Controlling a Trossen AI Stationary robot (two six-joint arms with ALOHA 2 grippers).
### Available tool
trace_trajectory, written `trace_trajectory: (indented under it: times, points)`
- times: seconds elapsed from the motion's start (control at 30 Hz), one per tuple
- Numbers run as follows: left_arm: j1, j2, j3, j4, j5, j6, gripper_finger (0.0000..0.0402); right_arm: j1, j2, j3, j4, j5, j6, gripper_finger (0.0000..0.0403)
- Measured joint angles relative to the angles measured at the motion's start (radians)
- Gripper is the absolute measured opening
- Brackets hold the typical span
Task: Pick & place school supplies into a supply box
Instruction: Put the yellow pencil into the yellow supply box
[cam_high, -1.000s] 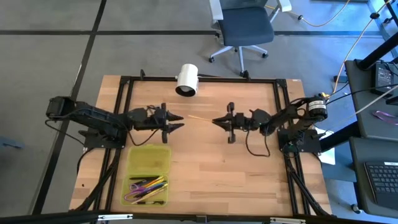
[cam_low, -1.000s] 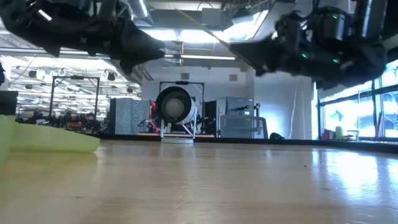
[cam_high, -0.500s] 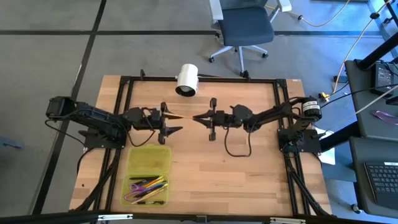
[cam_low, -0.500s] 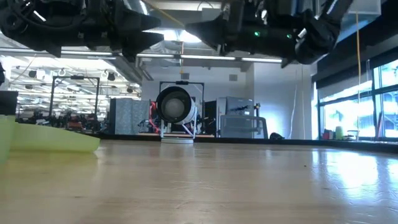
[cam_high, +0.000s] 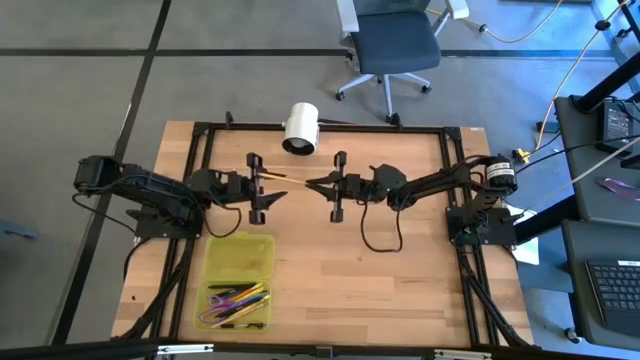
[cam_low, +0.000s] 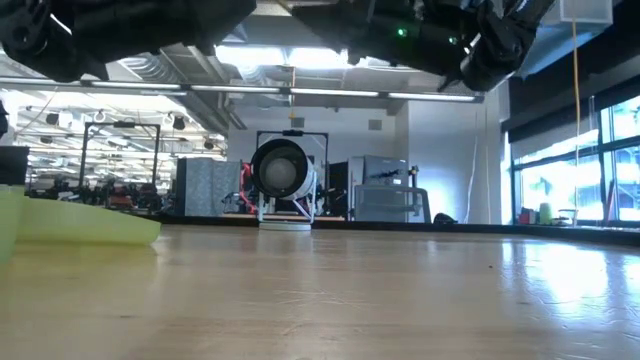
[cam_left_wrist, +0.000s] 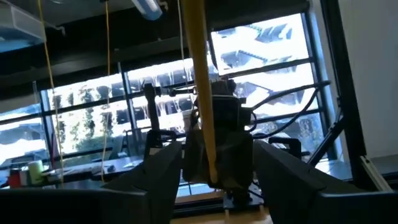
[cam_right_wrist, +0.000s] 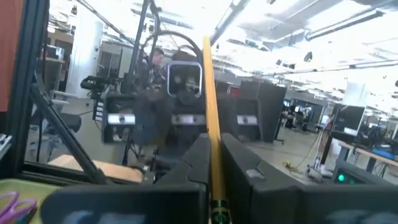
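Note:
A yellow pencil (cam_high: 286, 179) hangs in the air between my two grippers, above the far middle of the table. My right gripper (cam_high: 313, 184) is shut on it. My left gripper (cam_high: 268, 188) faces it and is open, with its fingers standing apart on either side of the pencil's free end (cam_left_wrist: 202, 93) without touching. The yellow-green supply box (cam_high: 240, 255) lies open near the table's left near corner. Its near half holds pens and the purple scissors (cam_high: 222, 298). The box's edge (cam_low: 85, 225) shows in the low view. My right gripper pinches the pencil near one end (cam_right_wrist: 214, 186) between its two fingers (cam_right_wrist: 191, 168). It comes level from the table's right. The pencil lies along the fingers and sticks out toward the left gripper. It is lifted clear of the table and roughly level.
A white cylinder (cam_high: 300, 127) stands at the far edge, just beyond the grippers, and it shows in the low view (cam_low: 283, 175). A black frame rail (cam_high: 330, 127) runs around the table. Bare wood (cam_high: 370, 280) spreads to the right of the box. An office chair stands beyond the table.
My right gripper has carried the pencil toward the table's left, closing on the left gripper, so the pencil's free end now reaches between the left fingers. My left gripper has drawn back slightly to the left and rolled about its axis. Both grippers have risen.

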Motion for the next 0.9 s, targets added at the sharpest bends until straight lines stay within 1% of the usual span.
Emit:
trace_trajectory:
  times: [0.17,0.33,0.5,0.67,0.83,0.9]
  points:
    - [0.017,0.0,0.0,0.03,0.087,-0.013,0.0174,0.009,0.0,0.042,-0.055,-0.004,-0.02,0.0025]
    - [0.017,0.0,0.0,0.115,0.104,-0.014,0.0157,0.008,0.0,0.056,-0.077,-0.005,-0.02,0.0025]
    - [0.017,0.0,0.0,0.135,0.116,-0.006,0.013,0.008,0.0,0.056,-0.082,-0.007,-0.003,0.0025]
    - [0.014,0.0,0.0,0.165,0.119,0.003,0.0089,0.008,0.0,0.056,-0.091,-0.012,-0.002,0.0026]
    - [0.014,0.0,0.0,0.174,0.119,0.005,0.0033,0.008,0.0,0.056,-0.09,-0.027,-0.001,0.0027]
    - [0.014,0.0,0.0,0.174,0.119,0.015,0.0014,0.008,0.0,0.056,-0.09,-0.029,-0.008,0.0034]
